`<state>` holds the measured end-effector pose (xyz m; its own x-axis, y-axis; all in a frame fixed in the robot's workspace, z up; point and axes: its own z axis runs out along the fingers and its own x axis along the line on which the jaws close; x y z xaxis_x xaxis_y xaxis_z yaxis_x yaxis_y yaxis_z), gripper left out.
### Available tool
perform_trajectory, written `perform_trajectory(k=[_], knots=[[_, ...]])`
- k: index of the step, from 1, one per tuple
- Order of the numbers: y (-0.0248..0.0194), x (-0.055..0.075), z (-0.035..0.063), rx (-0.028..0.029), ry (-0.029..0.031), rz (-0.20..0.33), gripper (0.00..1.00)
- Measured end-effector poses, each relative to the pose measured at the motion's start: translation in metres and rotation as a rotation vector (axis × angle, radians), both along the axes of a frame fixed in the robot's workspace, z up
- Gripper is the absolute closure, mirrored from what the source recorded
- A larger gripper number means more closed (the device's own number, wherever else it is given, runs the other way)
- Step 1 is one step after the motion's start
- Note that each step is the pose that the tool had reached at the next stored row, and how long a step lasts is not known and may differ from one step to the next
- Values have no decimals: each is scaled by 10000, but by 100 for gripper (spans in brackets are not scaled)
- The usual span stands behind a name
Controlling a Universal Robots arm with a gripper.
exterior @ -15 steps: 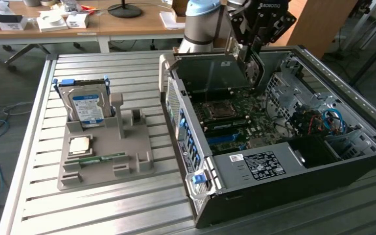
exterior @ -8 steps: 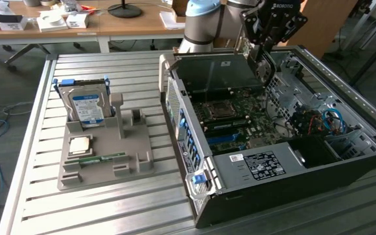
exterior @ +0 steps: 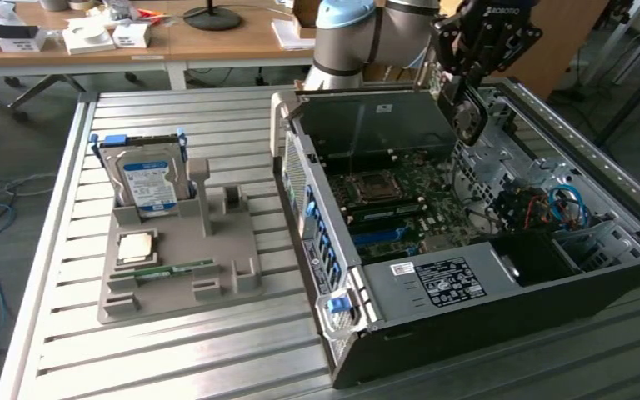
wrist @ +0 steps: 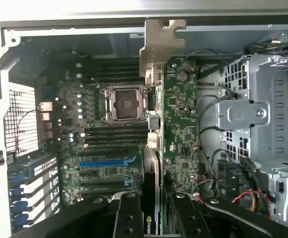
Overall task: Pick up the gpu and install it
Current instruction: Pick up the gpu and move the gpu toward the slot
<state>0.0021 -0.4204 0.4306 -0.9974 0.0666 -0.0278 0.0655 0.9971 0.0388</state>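
Observation:
The gpu (wrist: pixel 177 119) hangs in my gripper (wrist: pixel 156 210), a green circuit-board card seen nearly edge-on with its pale metal bracket (wrist: pixel 161 42) at the far end. The black fingers (wrist: pixel 129 213) are shut on its near end. In the exterior view the gripper (exterior: pixel 467 79) holds the gpu (exterior: pixel 472 118) upright over the far part of the open computer case (exterior: pixel 487 292), above the motherboard (exterior: pixel 398 208). The card is apart from the board's slots (wrist: pixel 106 162).
A grey holder tray (exterior: pixel 176 296) on the slatted metal table carries an upright hard drive (exterior: pixel 147 179), a processor chip (exterior: pixel 137 246) and a memory stick (exterior: pixel 176 269). Drive cages and cables (exterior: pixel 542 204) fill the case's right side in the exterior view. A wooden desk (exterior: pixel 220 42) stands behind.

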Motion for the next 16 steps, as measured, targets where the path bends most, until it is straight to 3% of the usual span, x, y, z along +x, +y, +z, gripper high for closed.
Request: perform_trajectory(k=[5, 16], knots=[[0, 9, 0, 0, 0, 2, 73], [0, 208, -1, 8, 0, 323, 73]])
